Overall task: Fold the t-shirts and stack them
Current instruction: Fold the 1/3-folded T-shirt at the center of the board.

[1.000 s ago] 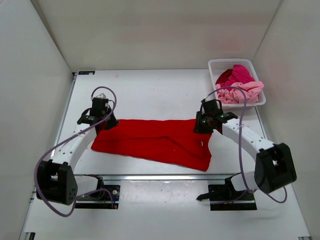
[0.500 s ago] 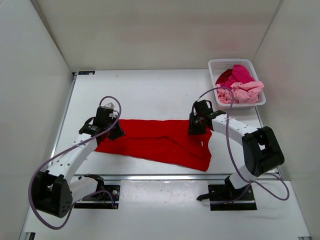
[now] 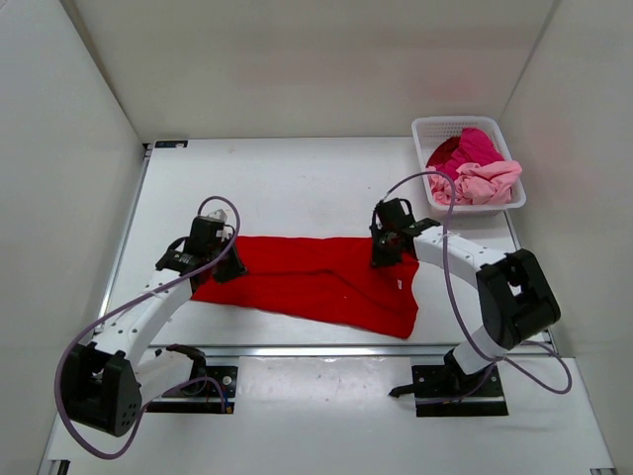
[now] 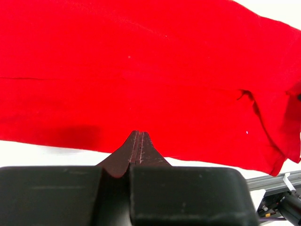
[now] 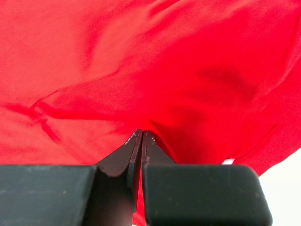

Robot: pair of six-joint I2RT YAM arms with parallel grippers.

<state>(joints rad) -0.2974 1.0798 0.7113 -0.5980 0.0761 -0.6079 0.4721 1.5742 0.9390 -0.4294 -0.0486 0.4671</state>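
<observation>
On the white tabletop (image 3: 297, 188) the red t-shirt (image 3: 307, 282) lies partly folded between the arms. The left end effector (image 4: 139, 135) is shut above its left part, and the right end effector (image 5: 141, 134) over its right part, probably for folding.

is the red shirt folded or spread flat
Partly folded: the red shirt lies as a long band, with a doubled layer and crease showing along it.

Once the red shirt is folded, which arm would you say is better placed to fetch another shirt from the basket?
Right. The basket sits in the far right corner, just beyond the right gripper; the left gripper is at the red shirt's left end, across the table.
</observation>
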